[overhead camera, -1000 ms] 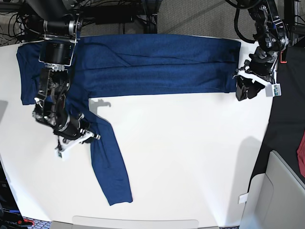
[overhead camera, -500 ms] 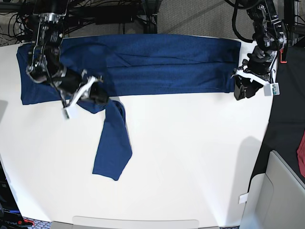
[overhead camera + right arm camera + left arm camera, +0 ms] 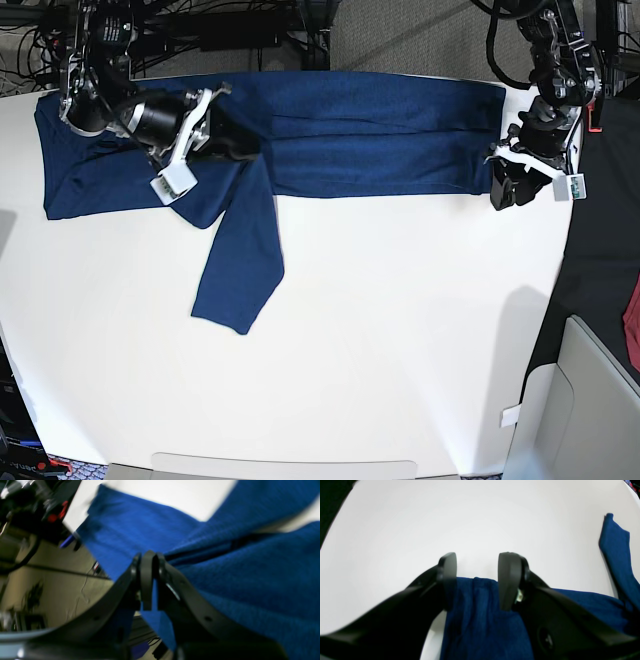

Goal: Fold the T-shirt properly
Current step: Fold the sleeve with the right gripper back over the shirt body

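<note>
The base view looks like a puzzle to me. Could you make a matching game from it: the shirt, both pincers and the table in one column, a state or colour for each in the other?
Things:
1. T-shirt
2. right pincer
3. left pincer
4. table

States:
A. white
B. shut on the sleeve
C. jaws apart at the shirt's end
D. dark blue

Pairs: 1-D, 2-B, 3-C, 4-A

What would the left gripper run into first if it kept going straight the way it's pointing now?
Probably the bare white table. The left gripper straddles the dark-blue knit T-shirt's edge, and beyond its fingers only tabletop shows, though depth is unclear.
</note>
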Controlling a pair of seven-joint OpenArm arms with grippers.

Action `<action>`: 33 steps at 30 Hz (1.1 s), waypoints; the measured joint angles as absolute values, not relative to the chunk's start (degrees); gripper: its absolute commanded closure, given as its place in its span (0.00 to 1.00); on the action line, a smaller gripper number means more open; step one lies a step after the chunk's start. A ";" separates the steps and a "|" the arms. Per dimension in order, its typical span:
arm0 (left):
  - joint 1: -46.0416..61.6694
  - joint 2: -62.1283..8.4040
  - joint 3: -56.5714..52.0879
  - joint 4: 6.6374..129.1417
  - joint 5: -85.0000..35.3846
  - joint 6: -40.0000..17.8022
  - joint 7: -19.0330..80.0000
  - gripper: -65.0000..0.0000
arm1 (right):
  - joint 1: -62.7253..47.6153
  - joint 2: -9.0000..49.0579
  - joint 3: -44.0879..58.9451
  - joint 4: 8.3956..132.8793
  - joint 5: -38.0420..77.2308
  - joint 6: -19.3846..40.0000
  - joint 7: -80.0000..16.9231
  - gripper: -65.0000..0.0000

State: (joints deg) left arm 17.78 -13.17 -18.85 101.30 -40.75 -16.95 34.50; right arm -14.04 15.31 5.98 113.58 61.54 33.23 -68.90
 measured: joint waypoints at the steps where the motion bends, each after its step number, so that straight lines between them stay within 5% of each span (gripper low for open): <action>1: 17.78 -13.15 -18.85 101.30 -40.73 -16.91 34.50 0.60 | -14.70 15.49 5.45 113.84 61.49 33.67 -68.90 0.98; 13: 18.55 -13.13 -18.85 101.30 -40.77 -16.99 34.24 0.60 | -16.01 17.10 1.65 115.22 61.28 37.74 -69.21 0.96; 23: 19.57 -13.02 -18.85 101.30 -40.73 -17.04 34.09 0.60 | -15.88 17.98 5.78 115.22 61.34 37.76 -69.01 0.39; 33: 20.62 -11.22 -19.22 101.32 -40.75 -16.69 34.09 0.60 | -6.44 15.73 18.79 106.19 56.34 37.71 -62.98 0.36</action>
